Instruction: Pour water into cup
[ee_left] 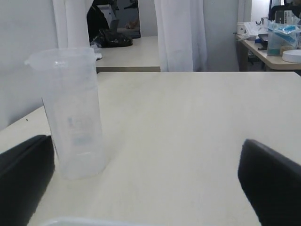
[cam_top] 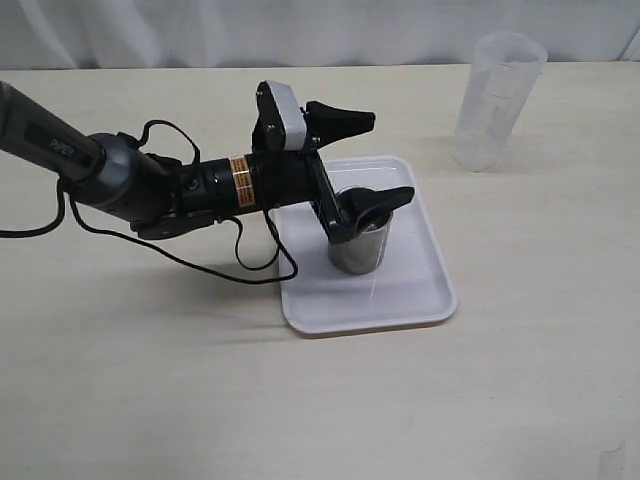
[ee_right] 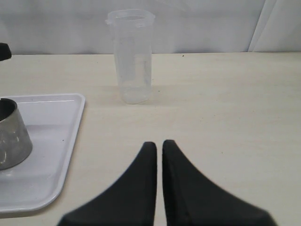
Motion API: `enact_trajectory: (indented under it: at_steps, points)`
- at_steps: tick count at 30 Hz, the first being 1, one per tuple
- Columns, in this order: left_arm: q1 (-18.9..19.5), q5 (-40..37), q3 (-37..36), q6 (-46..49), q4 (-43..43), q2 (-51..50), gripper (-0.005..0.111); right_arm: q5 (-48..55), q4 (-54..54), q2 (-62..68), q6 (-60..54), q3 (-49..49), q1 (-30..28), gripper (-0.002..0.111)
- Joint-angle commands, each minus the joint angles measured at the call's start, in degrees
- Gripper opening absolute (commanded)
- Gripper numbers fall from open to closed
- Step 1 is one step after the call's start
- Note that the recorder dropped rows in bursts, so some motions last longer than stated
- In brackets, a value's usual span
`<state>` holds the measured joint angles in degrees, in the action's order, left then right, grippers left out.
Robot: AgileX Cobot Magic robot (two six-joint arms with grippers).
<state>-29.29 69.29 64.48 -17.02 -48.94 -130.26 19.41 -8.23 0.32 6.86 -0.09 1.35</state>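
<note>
The short steel cup point(cam_top: 358, 250) stands on the white tray point(cam_top: 420, 290); it also shows at the edge of the right wrist view point(ee_right: 10, 136). My left gripper point(cam_top: 390, 157) hovers open over the tray with nothing between its fingers point(ee_left: 270, 188), and its near finger overlaps the cup's rim in the exterior view. The left wrist view does not show the cup. A faint level line low inside the translucent tumbler point(ee_left: 73, 113) suggests a little clear water point(ee_left: 79, 162). My right gripper point(ee_right: 159, 146) is shut on nothing, well above bare table, and is outside the exterior view.
The tumbler point(cam_top: 495, 100) point(ee_right: 132, 56) stands upright on the table behind and to the right of the tray, apart from both grippers. The left arm's black cable point(cam_top: 250, 270) trails beside the tray's left edge. A white curtain hangs along the table's far edge.
</note>
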Motion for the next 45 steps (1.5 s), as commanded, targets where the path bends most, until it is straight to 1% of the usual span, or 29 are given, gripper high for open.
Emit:
enact_trajectory:
  at_steps: [1, 4, 9, 11, 12, 15, 16, 18, 19, 22, 25, 29, 33, 37, 41, 45]
  points:
    - [0.22, 0.68, 0.27, -2.32, 0.8, 2.7, 0.105, 0.18, 0.12, -0.32, -0.24, 0.09, 0.18, 0.004]
    - [0.22, 0.68, 0.27, -2.71, 0.8, 3.25, 0.105, 0.18, 0.12, -0.32, -0.24, 0.09, 0.18, 0.004]
    - [0.22, -1.9, 0.27, -3.56, 0.8, 3.34, 0.105, 0.18, 0.12, -0.32, -0.24, 0.09, 0.18, 0.004]
    - [0.22, -3.72, 0.27, -4.25, 0.8, 3.34, 0.102, 0.18, 0.12, -0.32, -0.24, 0.09, 0.18, 0.004]
    - [0.22, -4.58, 0.27, -4.25, 0.8, 3.48, 0.098, 0.18, 0.12, -0.32, -0.24, 0.09, 0.18, 0.004]
    - [0.22, -5.97, 0.27, -4.25, 0.16, 3.48, 0.076, 0.18, 0.12, -0.32, -0.24, 0.09, 0.18, 0.004]
    - [0.22, -5.97, 0.27, -4.25, -0.12, 3.48, 0.064, 0.18, 0.12, -0.32, -0.24, 0.09, 0.18, 0.004]
    - [0.22, -5.21, 0.27, -4.25, -1.06, 3.48, 0.05, 0.18, 0.12, -0.32, -0.24, 0.09, 0.18, 0.004]
    - [0.22, -4.94, 0.27, -4.25, -2.04, 3.48, 0.039, 0.18, 0.12, -0.32, -0.24, 0.09, 0.18, 0.004]
    - [0.22, -6.57, 0.27, -4.3, -4.87, 4.6, 0.018, 0.18, 0.12, -0.32, -0.24, 0.09, 0.18, 0.004]
    - [0.22, -9.08, 0.27, -5.46, -7.7, 6.19, 0.0, 0.18, 0.12, -0.32, -0.24, 0.09, 0.18, 0.004]
    - [0.22, -16.2, 0.27, -12.21, -7.87, 8.75, 0.0, 0.18, 0.12, -0.32, -0.24, 0.09, 0.18, 0.004]
    - [0.22, -28.29, 0.27, -16.8, -8.49, 12.32, 0.0, 0.18, 0.12, -0.32, -0.24, 0.09, 0.18, 0.004]
    - [0.22, -40.7, 0.27, -23.73, -12.3, 16.33, 0.0, 0.18, 0.12, -0.32, -0.24, 0.09, 0.18, 0.004]
    - [0.22, -50.51, 0.27, -29.75, -16.47, 20.66, 0.0, 0.18, 0.12, -0.32, -0.24, 0.09, 0.18, 0.004]
    - [0.22, -57.83, -0.74, -30.85, -16.47, 25.18, 0.0, 0.18, 0.12, -0.32, -0.24, 0.09, 0.18, 0.004]
